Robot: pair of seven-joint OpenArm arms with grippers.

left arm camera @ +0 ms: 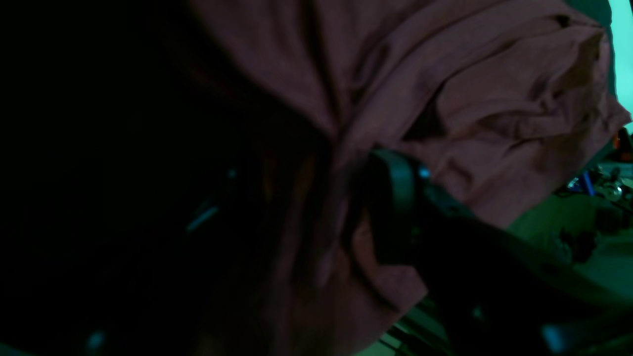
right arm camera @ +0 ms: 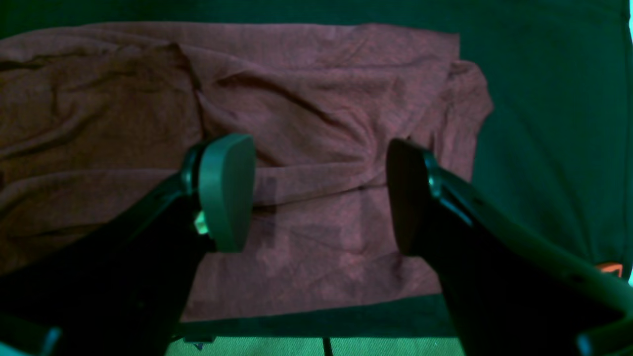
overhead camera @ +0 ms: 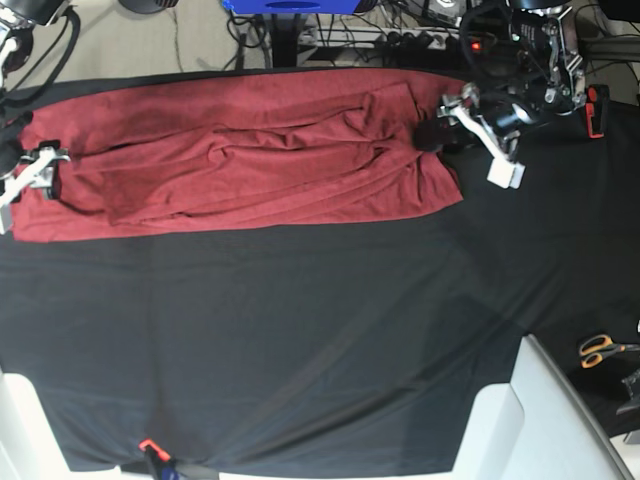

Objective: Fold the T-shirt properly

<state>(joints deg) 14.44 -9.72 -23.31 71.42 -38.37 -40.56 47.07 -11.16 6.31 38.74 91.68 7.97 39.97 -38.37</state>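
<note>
Spread long along the worktop (overhead camera: 300, 340), T-shirt (overhead camera: 240, 160): one end under wide-apart, empty right jaws (right arm camera: 321, 198); other end bunched against left jaws (left arm camera: 316, 217), spread impossible to tell. Risk: snagged cloth dragging folds askew.

The shirt (overhead camera: 240, 160) is a plain brick-red garment of thin, soft knit with no print. It lies spread in a long band across the far part of the desk (overhead camera: 320, 350), running from the left edge to just past the middle right. Its near edge is fairly straight, while the middle is rumpled with long ridges and folds running lengthwise. At the right end the cloth bunches into a raised, wrinkled clump with deep creases. At the left end it lies flatter, with a squared corner and a small rounded flap folded beside it, as the right wrist view shows.
</note>
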